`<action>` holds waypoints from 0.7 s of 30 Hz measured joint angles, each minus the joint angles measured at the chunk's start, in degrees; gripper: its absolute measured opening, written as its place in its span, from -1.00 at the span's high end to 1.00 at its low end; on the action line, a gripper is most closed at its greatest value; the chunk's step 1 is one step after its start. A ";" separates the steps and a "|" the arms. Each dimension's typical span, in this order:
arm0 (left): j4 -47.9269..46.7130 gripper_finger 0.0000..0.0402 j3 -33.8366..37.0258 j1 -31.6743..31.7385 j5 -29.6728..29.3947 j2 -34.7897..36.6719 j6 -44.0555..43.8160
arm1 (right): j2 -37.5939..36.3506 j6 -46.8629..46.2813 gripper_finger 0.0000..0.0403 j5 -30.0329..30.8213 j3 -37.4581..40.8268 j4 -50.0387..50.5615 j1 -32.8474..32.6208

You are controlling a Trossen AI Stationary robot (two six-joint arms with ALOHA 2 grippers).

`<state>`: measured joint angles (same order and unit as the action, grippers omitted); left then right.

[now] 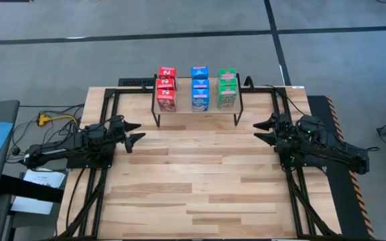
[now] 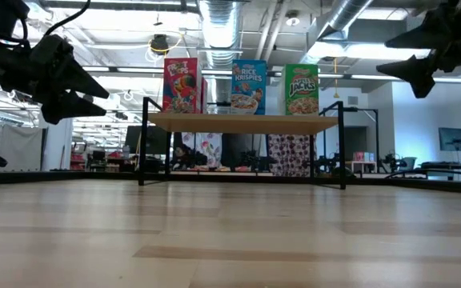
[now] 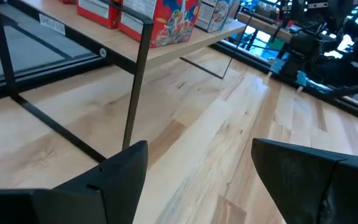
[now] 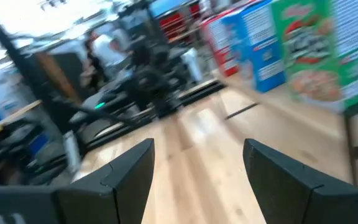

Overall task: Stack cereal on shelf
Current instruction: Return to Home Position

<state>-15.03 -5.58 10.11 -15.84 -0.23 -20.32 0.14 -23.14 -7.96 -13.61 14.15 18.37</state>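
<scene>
This is a robot lab in a big open hall. High up there are bare silver pipes (image 2: 218,20) and bright lights (image 2: 358,52), and the grey floor (image 1: 179,63) around the wooden table (image 1: 200,194) has dark tape lines (image 1: 179,37). Two black robot arms (image 1: 72,152) sit at the table's left and right, yellow wires (image 1: 49,119) lie on the left, and far behind stand more dark machines (image 4: 145,84) and a screen (image 2: 452,138).

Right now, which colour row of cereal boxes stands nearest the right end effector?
The green row, at the shelf's right end, on the side of the right end effector. The blue row stands mid-shelf and the red row at the far end.
</scene>
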 joint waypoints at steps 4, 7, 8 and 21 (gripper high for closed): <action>-0.38 -0.37 -0.04 0.00 -0.11 0.00 0.06 | 0.00 -0.64 -0.34 10.99 0.36 -0.15 0.02; -0.52 -0.37 -0.05 0.00 -1.53 0.00 3.28 | 0.01 -0.69 -0.34 12.58 3.72 -4.05 0.02; -0.54 -0.37 -0.07 0.00 -1.79 0.00 4.31 | 0.02 -0.79 -0.34 12.00 5.13 -6.12 -0.02; -0.70 -0.37 -0.07 0.00 -5.92 -0.02 12.56 | 0.00 -1.27 -0.34 6.66 12.76 -15.14 -0.02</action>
<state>-15.73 -5.65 10.11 -21.75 -0.25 -7.76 0.15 -24.41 -1.31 -0.84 -0.99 18.35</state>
